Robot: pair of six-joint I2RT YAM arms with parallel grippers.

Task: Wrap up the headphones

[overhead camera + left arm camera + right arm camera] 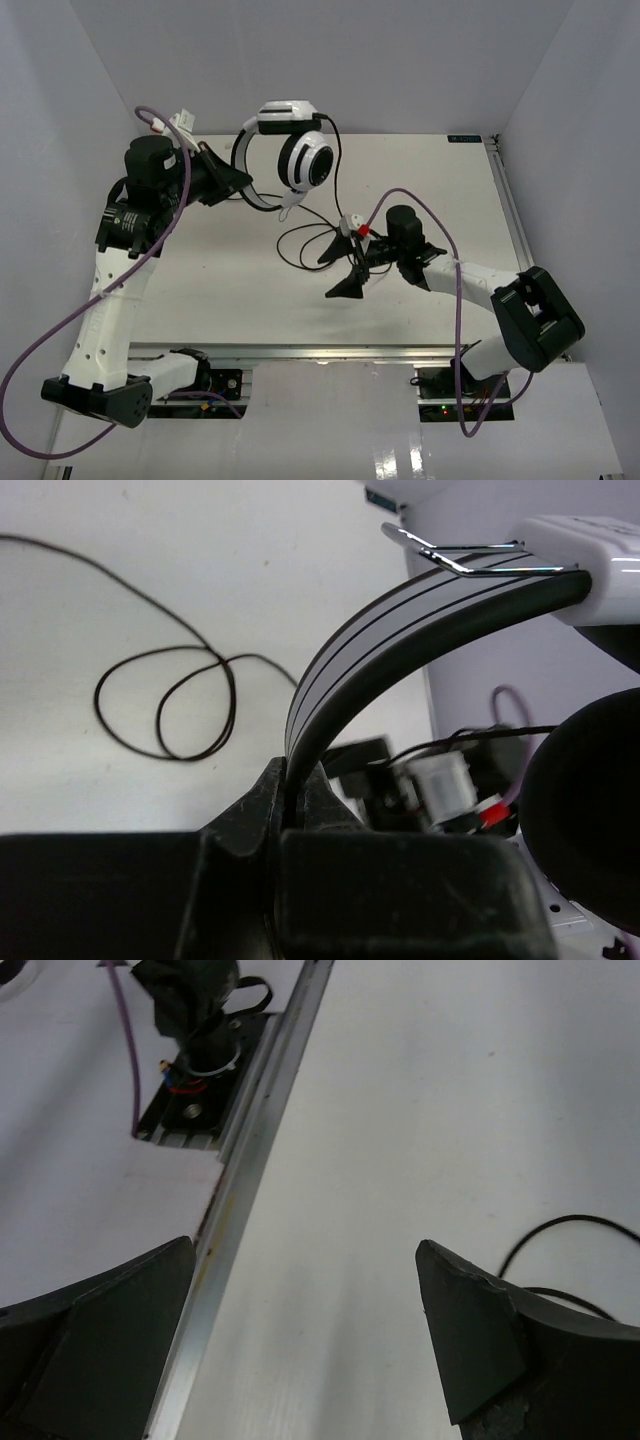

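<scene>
White table (150, 560); left wrist view, unlike right, shows fingers (235, 830) pinching headphones (400, 620).

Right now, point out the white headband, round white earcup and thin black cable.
white headband (400, 615): left wrist view, mid-arc
round white earcup (305, 162): top view, outer face
thin black cable (220, 660): left wrist view, loop crossing

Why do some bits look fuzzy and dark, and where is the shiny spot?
Left wrist view: the earcup and the jaws are so close up they look dark and soft; the headband is sharper. Right wrist view: the near jaws are blurry too, the table bright. Top view: glare streaks on the glossy surface at the bottom.
</scene>
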